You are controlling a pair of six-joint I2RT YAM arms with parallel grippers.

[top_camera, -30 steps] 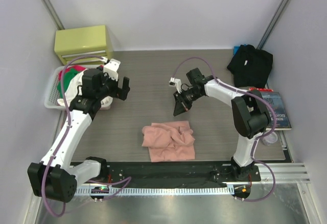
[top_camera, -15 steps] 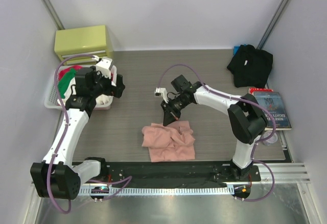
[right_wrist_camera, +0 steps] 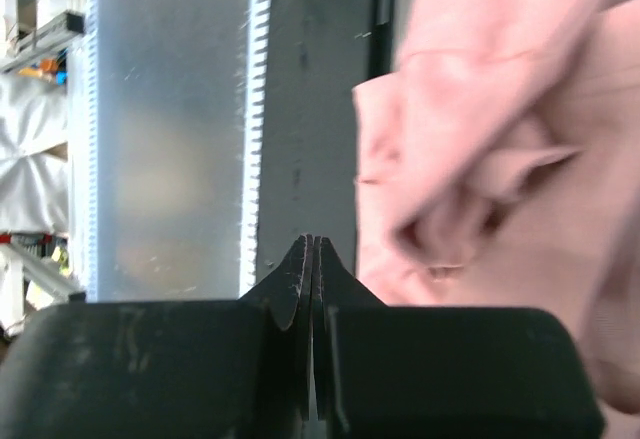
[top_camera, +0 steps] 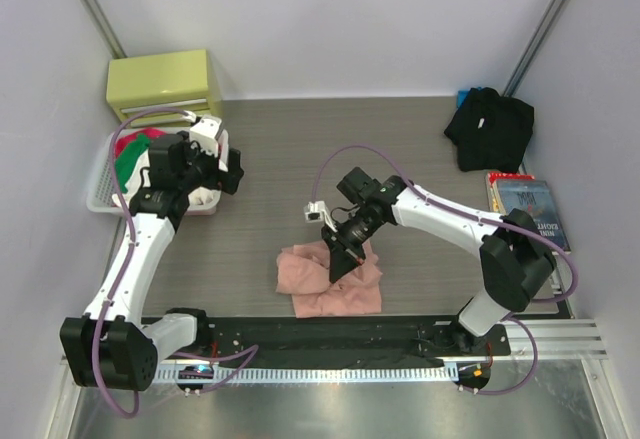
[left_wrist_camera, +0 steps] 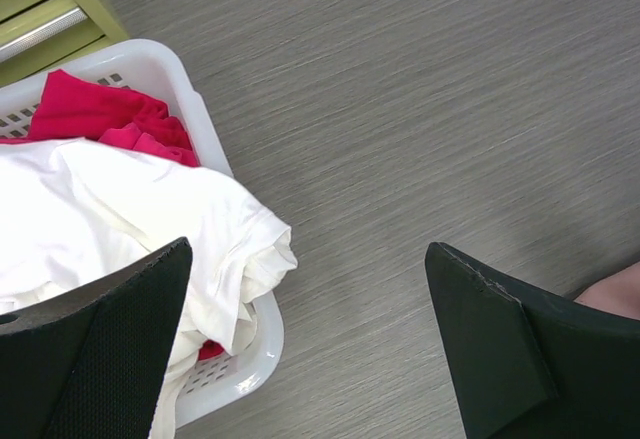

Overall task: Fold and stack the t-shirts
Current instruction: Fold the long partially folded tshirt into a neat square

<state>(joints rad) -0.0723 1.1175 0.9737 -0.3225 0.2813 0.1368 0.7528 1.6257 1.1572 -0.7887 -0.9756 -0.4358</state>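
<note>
From above, the crumpled pink t-shirt [top_camera: 335, 284] lies near the middle of the desk [top_camera: 300, 139] and the black t-shirt [top_camera: 490, 127] is heaped far right. The right jaws are over the pink one, clenched and empty. The left wrist view shows the left jaws spread wide, holding nothing, beside a basket [left_wrist_camera: 200, 109] of clothes. The right wrist view shows soft, light, floppy pink folds, so pinching an outer edge [right_wrist_camera: 375, 159] looks best.

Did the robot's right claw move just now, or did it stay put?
Yes. The right claw slid toward the near side and a bit left, away from the black t-shirt, and is now over the pink t-shirt.
</note>
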